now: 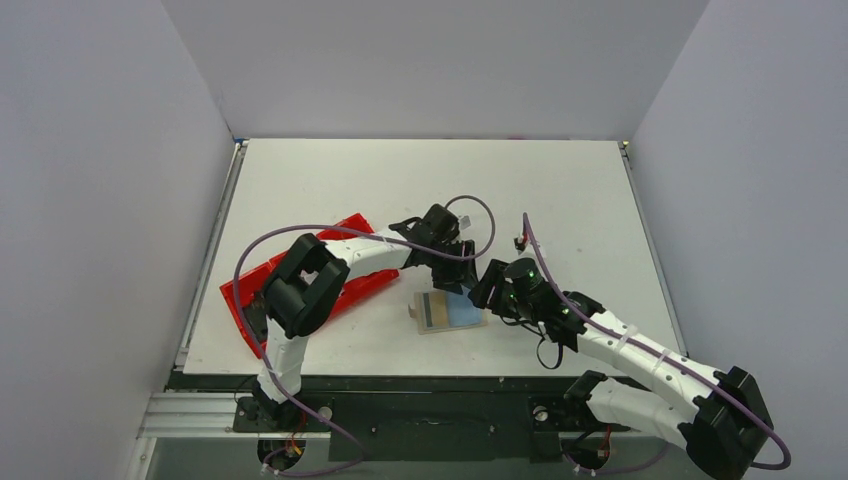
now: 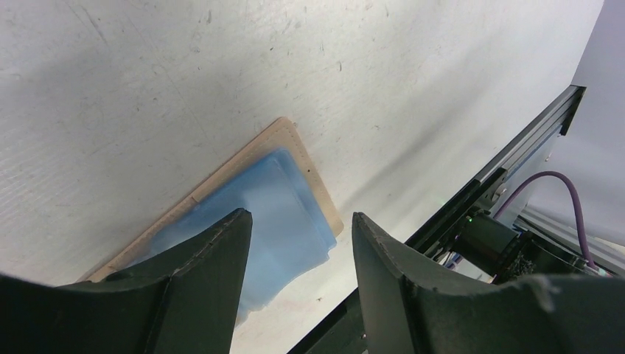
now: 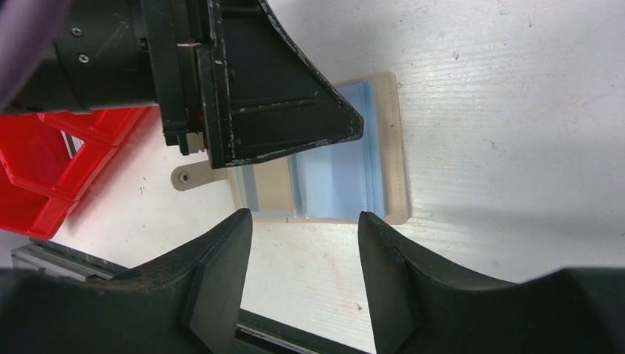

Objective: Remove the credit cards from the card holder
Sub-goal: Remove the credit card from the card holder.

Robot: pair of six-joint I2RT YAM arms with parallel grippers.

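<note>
Open card holder flat on the table, both grippers spread over it, cards in its pockets.

The tan card holder [image 3: 395, 147] lies unfolded on the white table [image 1: 560, 200] near the front edge, its small tab [image 3: 193, 177] pointing toward the red tray [image 1: 243, 300]. The light blue credit cards [image 3: 335, 177] sit inside its pockets, overlapped with staggered edges, and in the top view a pale part with a dark stripe shows on the half nearer the tray. The left gripper [image 2: 301, 217] hangs over the holder with its jaws apart and nothing between them; whether a fingertip touches the cards cannot be told. The right gripper [image 3: 304, 221] is beside the holder's far-right corner, jaws also apart, gripping nothing. The divided tray lies well to the left, partly hidden under the left arm.
</note>
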